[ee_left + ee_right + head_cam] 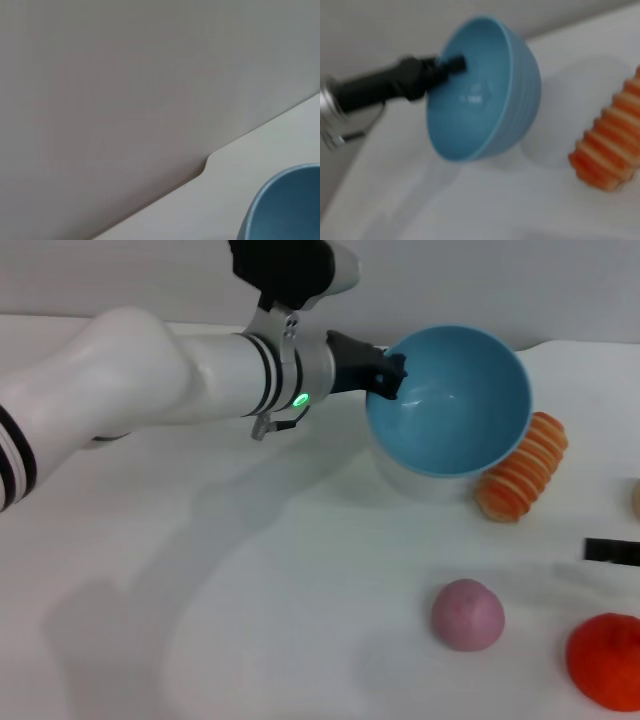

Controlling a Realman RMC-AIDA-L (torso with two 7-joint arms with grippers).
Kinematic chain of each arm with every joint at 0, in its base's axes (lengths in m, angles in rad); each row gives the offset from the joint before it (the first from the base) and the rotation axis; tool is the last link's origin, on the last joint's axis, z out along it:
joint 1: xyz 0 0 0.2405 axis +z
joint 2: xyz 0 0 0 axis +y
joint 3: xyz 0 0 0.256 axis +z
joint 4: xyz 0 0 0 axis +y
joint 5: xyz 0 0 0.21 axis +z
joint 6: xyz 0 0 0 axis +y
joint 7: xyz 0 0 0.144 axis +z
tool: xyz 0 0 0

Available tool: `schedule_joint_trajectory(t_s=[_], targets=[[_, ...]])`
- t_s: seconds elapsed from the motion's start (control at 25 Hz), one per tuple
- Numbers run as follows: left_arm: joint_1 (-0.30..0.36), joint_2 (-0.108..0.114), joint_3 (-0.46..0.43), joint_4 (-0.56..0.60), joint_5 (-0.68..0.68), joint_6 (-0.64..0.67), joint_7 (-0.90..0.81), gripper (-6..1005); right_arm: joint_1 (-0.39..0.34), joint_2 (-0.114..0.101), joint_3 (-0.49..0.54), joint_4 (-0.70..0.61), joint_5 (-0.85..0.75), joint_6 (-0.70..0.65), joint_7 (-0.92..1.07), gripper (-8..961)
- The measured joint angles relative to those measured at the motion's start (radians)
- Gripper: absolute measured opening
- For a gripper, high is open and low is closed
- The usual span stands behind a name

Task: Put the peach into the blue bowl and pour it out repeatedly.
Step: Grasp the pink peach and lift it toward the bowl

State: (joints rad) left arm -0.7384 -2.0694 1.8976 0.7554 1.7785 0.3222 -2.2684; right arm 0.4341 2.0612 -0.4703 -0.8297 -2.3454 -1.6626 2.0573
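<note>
1. The light blue round plastic bowl (455, 405) is tipped on its side, lifted off the white tabletop (250, 620), with its open mouth facing toward the robot.
2. Nothing is inside the bowl; its smooth blue inside is bare.
3. The left hand (388, 375) pinches the bowl's rim on the side nearest the arm, with one dark finger (451, 64) reaching inside the bowl.
4. The left wrist view shows only a curved bit of the blue bowl (285, 205) and the tabletop's edge.
5. The small round pale pink toy peach (467, 615) sits on the tabletop, near the front, well apart from the bowl and below its open mouth in the head view.
6. There is one bowl and one peach.
7. One orange ridged long toy piece (522, 468) lies on the tabletop just beside the bowl, on the robot's right of it.
8. One red-orange bumpy round toy fruit (606, 660) sits near the peach, farther to the right.
9. The right hand is just seen at the right edge of the head view, so I cannot tell how it is set.
</note>
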Motion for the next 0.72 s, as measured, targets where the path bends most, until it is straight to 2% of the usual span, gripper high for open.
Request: schedule_joint_trajectory(t_s=[0.24, 0.72], targets=[[0.025, -0.003, 0.006, -0.006, -0.006, -0.008, -0.004, 0, 0.127, 0.002, -0.085, 0.172, -0.145, 0.177, 0.010, 365], [0.018, -0.008, 0.058, -0.018, -0.008, -0.055, -0.005, -1, 0.178, 0.008, -0.166, 0.335, -0.113, 0.272, -0.002, 344]])
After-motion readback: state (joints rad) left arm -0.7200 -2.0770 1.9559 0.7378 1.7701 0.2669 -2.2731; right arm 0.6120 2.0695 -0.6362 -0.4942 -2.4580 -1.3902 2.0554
